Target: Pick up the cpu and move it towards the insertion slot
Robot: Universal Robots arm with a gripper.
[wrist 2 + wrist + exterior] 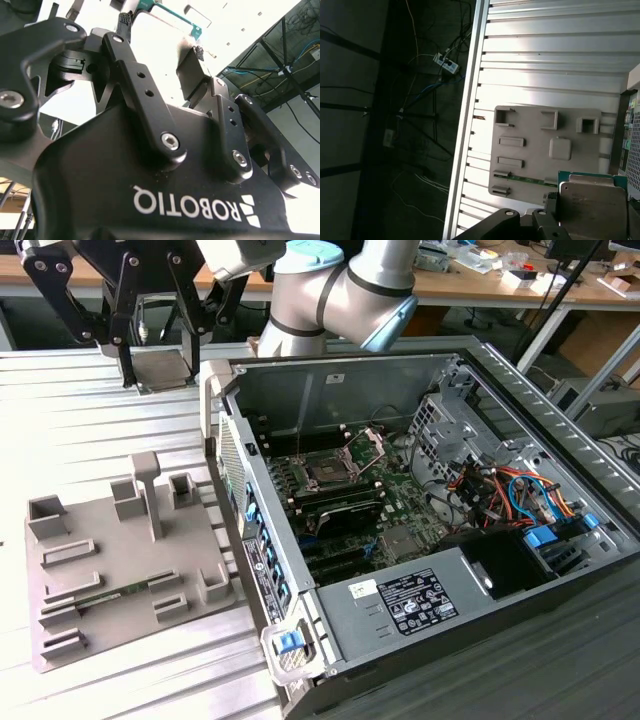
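Above the slatted table, at the exterior view's upper left, the cpu is held flat, clamped by its edges between the closed fingers of the gripper, presumably so that it can be carried level. It is kept well apart from the insertion slot, whose bracket appears raised inside the computer case. The gripper's upper part is cut off, and in the second wrist view the chip is largely hidden behind the finger links.

The ribbed metal worktop carries a grey tray at the exterior view's left and, just beside it on the right, an open computer case.
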